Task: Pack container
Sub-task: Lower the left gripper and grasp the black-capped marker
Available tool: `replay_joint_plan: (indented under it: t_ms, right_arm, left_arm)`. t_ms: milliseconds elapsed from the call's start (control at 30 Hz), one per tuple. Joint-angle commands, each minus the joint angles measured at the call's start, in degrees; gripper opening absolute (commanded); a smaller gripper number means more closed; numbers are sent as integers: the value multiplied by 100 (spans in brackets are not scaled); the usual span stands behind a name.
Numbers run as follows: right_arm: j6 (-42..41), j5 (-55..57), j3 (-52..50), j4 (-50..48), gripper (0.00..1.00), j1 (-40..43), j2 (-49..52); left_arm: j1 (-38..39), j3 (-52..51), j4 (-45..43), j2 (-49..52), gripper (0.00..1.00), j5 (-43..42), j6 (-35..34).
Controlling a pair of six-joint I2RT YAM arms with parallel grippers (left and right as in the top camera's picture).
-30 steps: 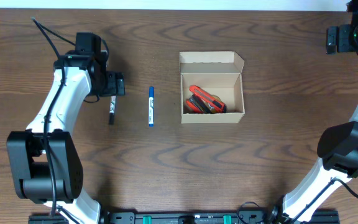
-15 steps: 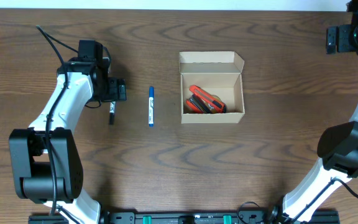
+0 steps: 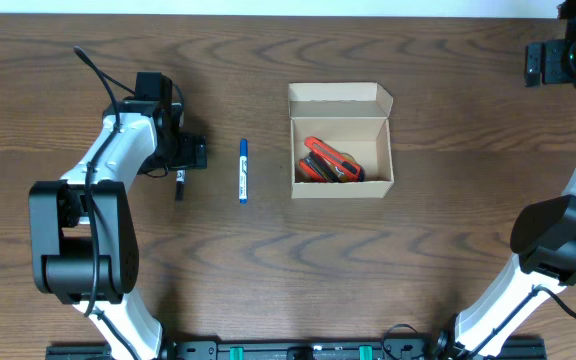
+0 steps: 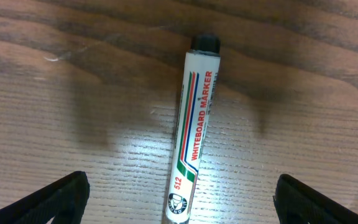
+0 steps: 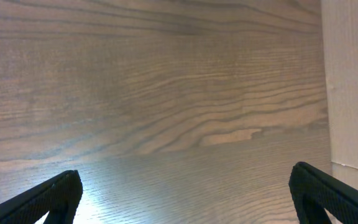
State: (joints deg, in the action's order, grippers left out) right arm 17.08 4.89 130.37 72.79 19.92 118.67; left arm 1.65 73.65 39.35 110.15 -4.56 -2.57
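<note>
Tan cardboard container, lid open, red items packed, well right of left gripper. Gripper spread, empty, over whiteboard marker. Blue marker between. Right gripper spread, empty. Both markers apparently unpacked.

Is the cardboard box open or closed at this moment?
Open. The box has its flap folded back, and the overhead view shows a red object lying inside.
</note>
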Motion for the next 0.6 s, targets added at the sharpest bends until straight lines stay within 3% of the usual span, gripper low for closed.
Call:
replay_joint_plan:
  t_ms: [0,567]
  right_arm:
    - [-79,0,-26,7,99,46,61]
    - [-79,0,-26,7,99,46,61]
  left_arm:
    - [-17,-31,-46,24,95,-76,85]
    - [-17,-31,-105,437,95,-251,83]
